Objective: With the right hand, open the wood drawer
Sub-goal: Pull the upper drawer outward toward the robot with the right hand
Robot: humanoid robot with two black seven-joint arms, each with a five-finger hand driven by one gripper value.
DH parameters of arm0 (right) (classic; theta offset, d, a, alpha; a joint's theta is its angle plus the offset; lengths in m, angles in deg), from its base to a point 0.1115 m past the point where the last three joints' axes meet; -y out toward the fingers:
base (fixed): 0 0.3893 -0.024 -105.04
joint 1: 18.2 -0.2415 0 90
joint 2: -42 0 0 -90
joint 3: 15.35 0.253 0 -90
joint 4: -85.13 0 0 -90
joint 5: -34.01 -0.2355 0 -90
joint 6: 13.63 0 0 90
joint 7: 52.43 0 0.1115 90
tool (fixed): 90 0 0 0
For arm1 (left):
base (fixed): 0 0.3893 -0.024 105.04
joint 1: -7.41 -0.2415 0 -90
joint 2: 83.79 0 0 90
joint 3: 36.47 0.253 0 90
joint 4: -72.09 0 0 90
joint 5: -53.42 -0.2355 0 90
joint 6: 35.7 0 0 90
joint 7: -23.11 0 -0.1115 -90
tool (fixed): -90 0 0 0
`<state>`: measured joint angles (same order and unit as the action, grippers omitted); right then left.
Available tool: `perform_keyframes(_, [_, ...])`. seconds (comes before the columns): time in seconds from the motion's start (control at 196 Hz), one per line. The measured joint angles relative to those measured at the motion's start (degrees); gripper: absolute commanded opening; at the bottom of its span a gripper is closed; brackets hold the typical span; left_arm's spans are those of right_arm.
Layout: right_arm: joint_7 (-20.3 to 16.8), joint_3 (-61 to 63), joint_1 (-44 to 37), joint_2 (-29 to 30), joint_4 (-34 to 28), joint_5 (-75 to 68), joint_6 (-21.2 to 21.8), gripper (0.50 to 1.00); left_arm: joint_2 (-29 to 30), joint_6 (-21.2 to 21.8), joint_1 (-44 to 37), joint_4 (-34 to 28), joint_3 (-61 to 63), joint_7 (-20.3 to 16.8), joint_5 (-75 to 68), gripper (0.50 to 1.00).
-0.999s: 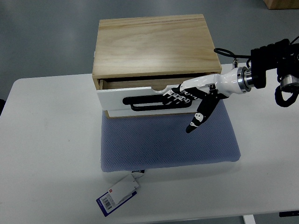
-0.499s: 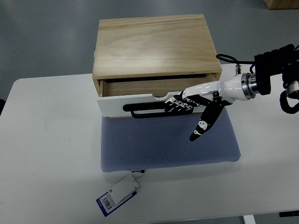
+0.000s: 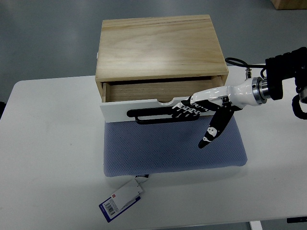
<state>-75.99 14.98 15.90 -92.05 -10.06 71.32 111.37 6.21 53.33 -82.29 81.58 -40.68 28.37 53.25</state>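
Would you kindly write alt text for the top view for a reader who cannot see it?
The robot's right hand hooks its fingers through the black handle of the partly open white-fronted drawer in a light wooden box, which stands on a blue mat on a white table.

Blue mat [image 3: 168, 148] on white table [image 3: 53, 158]; barcode tag [image 3: 121, 200] at mat's near edge

- Wooden drawer box [image 3: 158, 45] stands on table [image 3: 48, 158], at its far side.
- Drawer [image 3: 144, 103] juts from the box front, over the mat's far edge.
- Right hand [image 3: 204, 103] comes in from the right; fingers [image 3: 184, 109] hooked at the drawer's handle [image 3: 148, 115]; box behind them.
- Mat [image 3: 172, 146] lies below and nearer than the fingers.
- Tag [image 3: 121, 200] lies near-left of the fingers, just off the mat's near edge.
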Motion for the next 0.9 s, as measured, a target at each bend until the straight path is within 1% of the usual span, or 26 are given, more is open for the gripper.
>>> perform_keyframes(0.627, [0.0, 0.0, 0.0, -1.4, -1.2, -1.3, 0.0, 0.954, 0.0, 0.0, 0.0, 0.0, 0.0, 0.0, 0.0, 1.0])
perform_keyframes(0.902, [0.1, 0.1, -1.7, -3.0, -1.1, -3.6, 0.0, 0.954, 0.0, 0.0, 0.0, 0.0, 0.0, 0.0, 0.0, 1.0])
